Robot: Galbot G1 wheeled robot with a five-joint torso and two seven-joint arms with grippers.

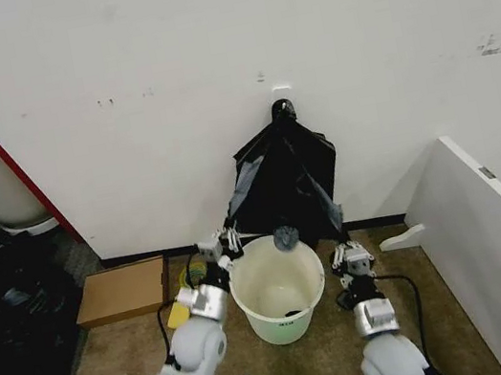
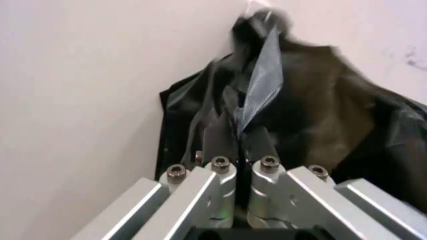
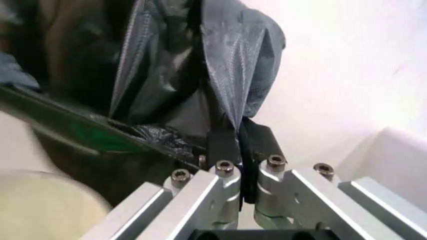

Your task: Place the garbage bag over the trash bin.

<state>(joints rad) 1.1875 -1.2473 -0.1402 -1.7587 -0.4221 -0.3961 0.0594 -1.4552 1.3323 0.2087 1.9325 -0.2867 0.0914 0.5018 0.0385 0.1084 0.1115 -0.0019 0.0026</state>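
From the head view, the trash bin [image 1: 279, 286] stands in the lower middle of the frame on the brownish carpet, its mouth uncovered, a small dark scrap lying inside at the bottom. Behind it, against the white wall [image 1: 210, 68], the garbage bag [image 1: 286, 181] hangs from a hook [image 1: 282, 107] near the centre of the frame, its black folds spreading down to just above the bin's far rim. The left gripper [image 1: 225, 245] sits at the bin's upper-left rim, touching the bag's lower left corner, and the right gripper [image 1: 350, 254] sits at the bin's right side, beneath the bag's lower right edge. A flat cardboard box [image 1: 123, 290] lies at the lower left, and a white board [image 1: 491, 232] slants across the lower right. In the left wrist view, the left gripper [image 2: 240, 150] rises from the bottom centre, its dark fingers pressed together on a pleat of the glossy bag [image 2: 300, 105] — clenched on the plastic. In the right wrist view, the right gripper [image 3: 238, 145] likewise pinches a grey-black fold of the bag [image 3: 220, 65] between closed fingers, with the bin's cream rim [image 3: 47, 210] in the lower left corner.
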